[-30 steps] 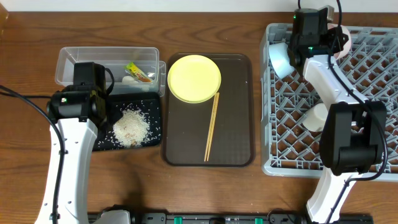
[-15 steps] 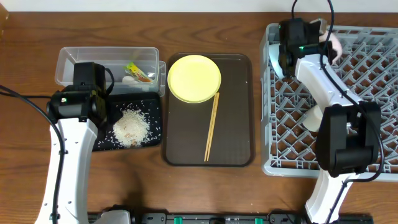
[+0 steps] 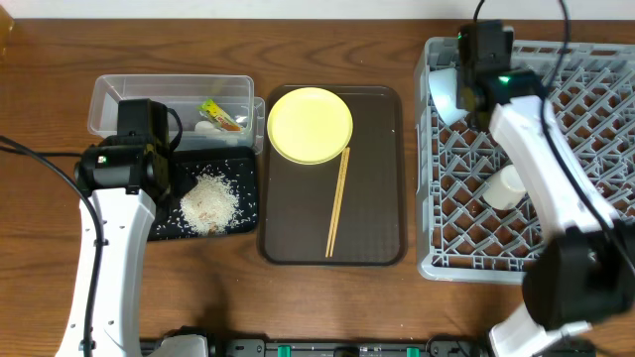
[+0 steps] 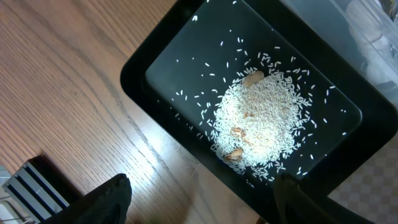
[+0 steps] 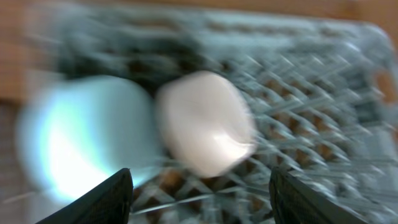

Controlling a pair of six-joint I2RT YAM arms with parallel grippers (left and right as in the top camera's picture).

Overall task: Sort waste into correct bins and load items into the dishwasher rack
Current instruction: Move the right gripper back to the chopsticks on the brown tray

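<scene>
Since the light blue bowl (image 3: 444, 91) and white bowl (image 5: 205, 121) sit together in the rack's (image 3: 585, 119) far corner, and the cup (image 3: 504, 186) nearer its middle, the right gripper (image 5: 202, 202) — fingers spread, empty — should rise well clear of it before crossing to the yellow plate (image 3: 310, 124) and chopsticks (image 3: 338, 203) on the brown tray (image 3: 377, 238). The left gripper (image 4: 202, 205), likewise open, hovers over rice (image 4: 258, 121) in the black tray (image 4: 161, 74).

The left arm (image 3: 104, 248) and right arm (image 3: 541, 149) have white shells with boxy black joint housings. Thin black cables (image 3: 30, 151) trail from them. A small green light (image 3: 503, 79) glows on the right one.
</scene>
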